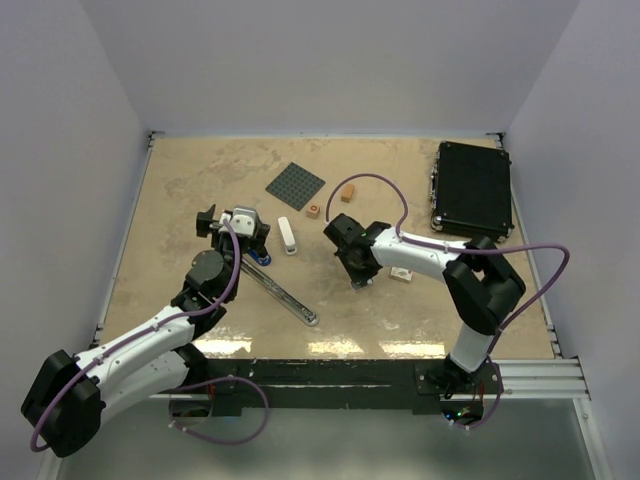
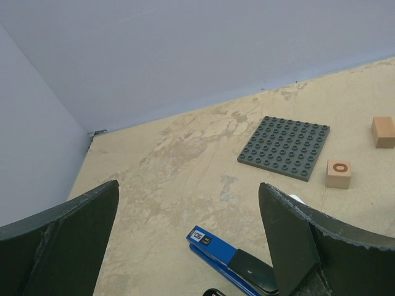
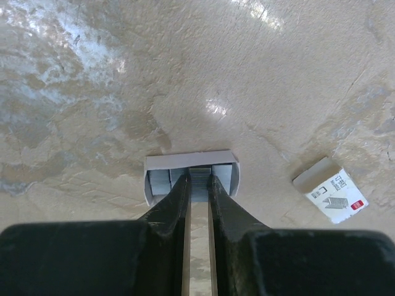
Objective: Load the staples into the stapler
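Observation:
The stapler lies open on the table, its blue and black head (image 2: 229,256) just under my left gripper (image 2: 188,185) and its metal rail (image 1: 288,297) running toward the front. My left gripper (image 1: 245,230) is open and empty above the head. The small grey tray (image 3: 190,161) holds strips of staples. My right gripper (image 3: 199,177) reaches into it, shut on one staple strip between its fingertips. In the top view the right gripper (image 1: 361,282) points down at the table's middle. The tiny whitish staple box (image 3: 330,190) lies just right of the tray, also seen from above (image 1: 402,274).
A dark grey studded baseplate (image 1: 296,186) lies at the back, with two orange blocks (image 1: 314,211) (image 1: 347,192) beside it. A small white piece (image 1: 288,237) lies right of the stapler head. A black case (image 1: 472,188) sits at the back right.

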`<state>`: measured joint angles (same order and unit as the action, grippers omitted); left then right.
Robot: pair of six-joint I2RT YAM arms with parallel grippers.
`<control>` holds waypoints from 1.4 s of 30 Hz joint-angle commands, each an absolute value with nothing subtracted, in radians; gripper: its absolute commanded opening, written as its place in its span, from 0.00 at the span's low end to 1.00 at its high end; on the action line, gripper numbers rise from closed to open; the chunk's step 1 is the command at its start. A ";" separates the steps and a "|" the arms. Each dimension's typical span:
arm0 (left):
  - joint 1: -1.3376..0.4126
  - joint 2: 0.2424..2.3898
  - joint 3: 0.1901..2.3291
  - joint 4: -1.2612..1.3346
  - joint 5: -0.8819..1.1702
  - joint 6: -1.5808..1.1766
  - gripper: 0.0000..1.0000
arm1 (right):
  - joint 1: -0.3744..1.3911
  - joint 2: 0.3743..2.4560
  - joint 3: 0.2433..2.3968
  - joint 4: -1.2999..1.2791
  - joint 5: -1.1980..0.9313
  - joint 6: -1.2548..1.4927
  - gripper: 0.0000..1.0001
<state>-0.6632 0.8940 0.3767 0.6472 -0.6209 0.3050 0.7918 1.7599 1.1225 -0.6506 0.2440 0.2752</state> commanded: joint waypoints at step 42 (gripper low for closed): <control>-0.660 0.864 0.393 0.686 -0.621 0.296 1.00 | 0.833 2.011 1.488 -0.726 0.132 0.235 0.41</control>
<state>-0.6632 0.8764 0.3771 0.6445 -0.6220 0.3058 0.8330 2.0075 1.4319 -0.6975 0.1566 0.2237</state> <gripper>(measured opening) 0.997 0.412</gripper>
